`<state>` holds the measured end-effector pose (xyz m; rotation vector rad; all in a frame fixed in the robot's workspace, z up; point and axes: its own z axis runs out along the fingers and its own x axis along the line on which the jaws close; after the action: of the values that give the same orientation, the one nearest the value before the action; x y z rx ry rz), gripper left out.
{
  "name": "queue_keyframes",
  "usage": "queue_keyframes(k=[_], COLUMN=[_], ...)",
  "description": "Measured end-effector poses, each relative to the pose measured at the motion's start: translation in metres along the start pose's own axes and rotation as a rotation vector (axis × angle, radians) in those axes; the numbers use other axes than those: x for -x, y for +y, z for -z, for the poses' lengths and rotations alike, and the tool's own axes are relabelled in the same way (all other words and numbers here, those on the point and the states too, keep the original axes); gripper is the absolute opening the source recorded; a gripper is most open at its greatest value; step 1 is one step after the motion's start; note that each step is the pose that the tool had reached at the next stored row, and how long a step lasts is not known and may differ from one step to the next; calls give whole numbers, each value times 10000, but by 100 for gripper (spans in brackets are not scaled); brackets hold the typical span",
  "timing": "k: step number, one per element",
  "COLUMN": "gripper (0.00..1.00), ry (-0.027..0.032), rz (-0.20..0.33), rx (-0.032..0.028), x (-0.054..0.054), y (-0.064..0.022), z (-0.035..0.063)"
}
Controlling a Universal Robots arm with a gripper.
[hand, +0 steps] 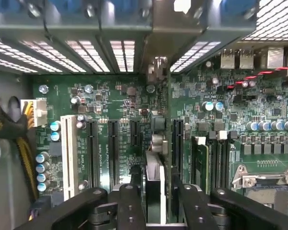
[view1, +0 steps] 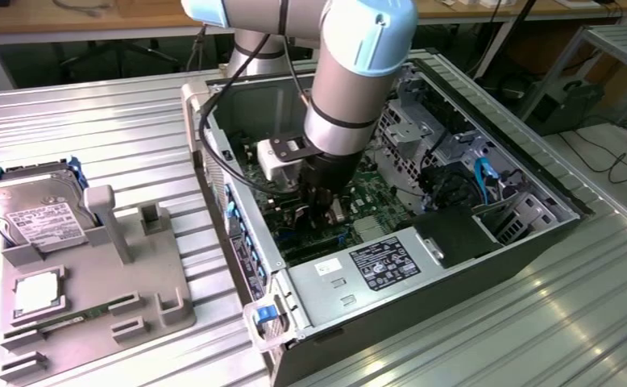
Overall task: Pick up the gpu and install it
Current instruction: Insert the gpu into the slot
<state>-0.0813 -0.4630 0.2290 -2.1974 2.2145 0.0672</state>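
My gripper [view1: 320, 211] reaches down inside the open computer case [view1: 529, 242], just above the green motherboard [hand: 120, 96]. It is opening around the gpu [hand: 154, 175], which the wrist view shows edge-on as a thin pale strip between the two black fingers [hand: 130, 203]. The card stands upright, its pale bracket end toward the case's rear slot openings [hand: 158, 67]. It sits between the black expansion slots [hand: 114, 148] and a longer black slot [hand: 176, 143]. I cannot tell whether its lower edge touches a slot. In the exterior view the gpu [view1: 336, 214] is mostly hidden by the wrist.
A white slot [hand: 68, 153] and yellow-black cables [hand: 9, 129] lie to one side, with RAM sticks [hand: 201, 163] and the CPU socket [hand: 266, 179] to the other. The power supply [view1: 384, 262] fills the case's near end. At the exterior view's left, a grey fixture [view1: 130, 282] holds a hard drive [view1: 39, 214] and a RAM stick [view1: 72, 316].
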Motion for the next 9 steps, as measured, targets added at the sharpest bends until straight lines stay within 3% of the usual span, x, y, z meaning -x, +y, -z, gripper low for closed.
queue_keyframes(k=[9], gripper=[35], ry=[-7], rz=[5], rx=[-131], x=[35], y=[6], z=[362])
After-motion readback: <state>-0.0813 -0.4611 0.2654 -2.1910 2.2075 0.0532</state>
